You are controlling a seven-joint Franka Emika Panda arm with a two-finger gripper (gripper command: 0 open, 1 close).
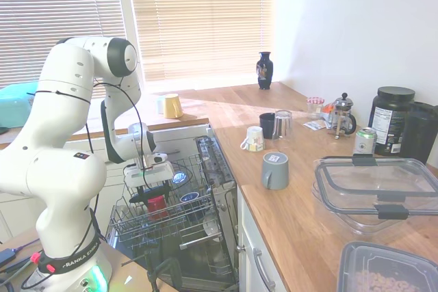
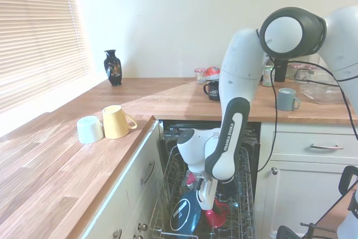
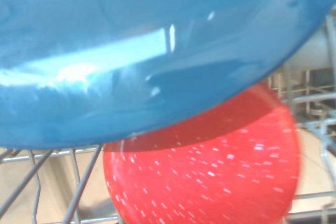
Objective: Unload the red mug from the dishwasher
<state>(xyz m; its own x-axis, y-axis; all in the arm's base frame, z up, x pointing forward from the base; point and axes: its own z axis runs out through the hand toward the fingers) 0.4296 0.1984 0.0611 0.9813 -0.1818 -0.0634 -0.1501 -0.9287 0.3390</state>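
The red mug [image 1: 157, 205] [image 2: 217, 216] sits in the dishwasher's pulled-out wire rack [image 1: 130, 222] [image 2: 244, 183], small and glossy. A blue bowl [image 2: 183, 214] [image 1: 189, 197] leans right beside it. My gripper [image 1: 149, 193] [image 2: 206, 202] reaches down into the rack, just above and against the mug. Its state is not readable from either exterior view. In the wrist view the blue bowl [image 3: 131, 51] fills most of the picture and overlaps the red mug [image 3: 210, 177], with rack wires around them.
A yellow mug [image 1: 172, 105] [image 2: 116, 121] and a white cup [image 2: 89, 129] lie on the wooden counter beside the dishwasher. On the other counter stand a grey mug [image 1: 275, 170], a clear lidded container [image 1: 376, 193], a French press [image 1: 342, 114] and a dark vase [image 1: 265, 70].
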